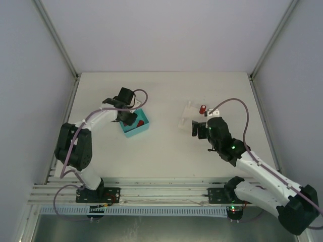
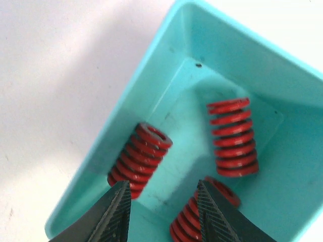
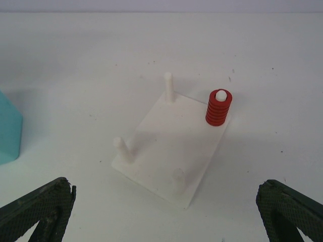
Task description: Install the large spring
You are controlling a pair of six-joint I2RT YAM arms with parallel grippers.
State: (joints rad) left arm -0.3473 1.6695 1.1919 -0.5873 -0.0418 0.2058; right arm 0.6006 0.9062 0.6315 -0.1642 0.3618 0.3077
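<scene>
A teal bin (image 2: 151, 85) holds three large red springs: one on the left (image 2: 140, 157), one on the right (image 2: 232, 136), one near my right finger (image 2: 194, 214). My left gripper (image 2: 164, 214) hangs open and empty just above the bin; it also shows in the top view (image 1: 127, 117). A white peg plate (image 3: 176, 146) has one red spring (image 3: 218, 108) seated on its far right peg; three pegs are bare. My right gripper (image 3: 164, 217) is wide open and empty in front of the plate; it also shows in the top view (image 1: 200, 129).
The bin (image 1: 135, 124) sits left of centre on the white table, the plate (image 1: 194, 115) right of centre. The bin's corner (image 3: 9, 136) shows at the left edge of the right wrist view. Grey walls enclose the table.
</scene>
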